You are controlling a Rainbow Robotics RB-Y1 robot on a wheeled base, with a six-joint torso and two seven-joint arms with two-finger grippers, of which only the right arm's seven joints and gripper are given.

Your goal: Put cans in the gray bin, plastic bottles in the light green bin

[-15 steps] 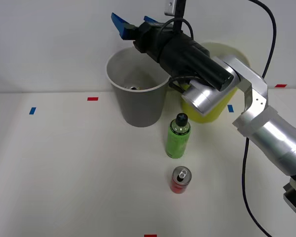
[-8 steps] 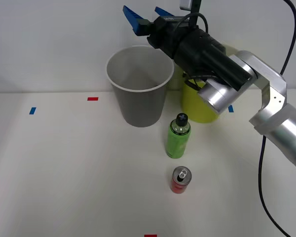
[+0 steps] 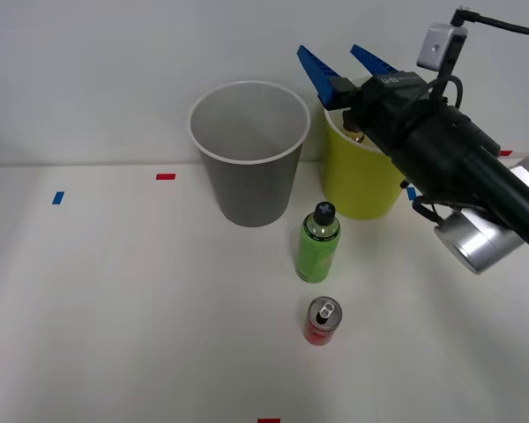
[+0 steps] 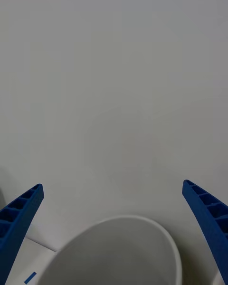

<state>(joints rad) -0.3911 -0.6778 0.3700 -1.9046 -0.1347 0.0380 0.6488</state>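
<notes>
A short red can (image 3: 322, 321) with a silver top stands on the white table near the front. Just behind it stands a green plastic bottle (image 3: 317, 244) with a black cap. The gray bin (image 3: 249, 152) stands at the back centre, its rim (image 4: 121, 247) also in the right wrist view. To its right is the light green bin (image 3: 361, 167), partly hidden by my right arm. My right gripper (image 3: 338, 63) is open and empty, raised above the gap between the two bins, over the light green bin's left rim. Its blue fingers (image 4: 206, 218) spread wide.
A plain white wall rises behind the bins. Small red tape marks (image 3: 165, 176) and blue tape marks (image 3: 57, 197) lie on the table. The table's left half is bare. My right arm's silver link (image 3: 476, 242) hangs over the right side.
My right gripper has swung to the right, from above the gray bin to above the light green bin's left rim, staying open. The can and the bottle have not moved.
</notes>
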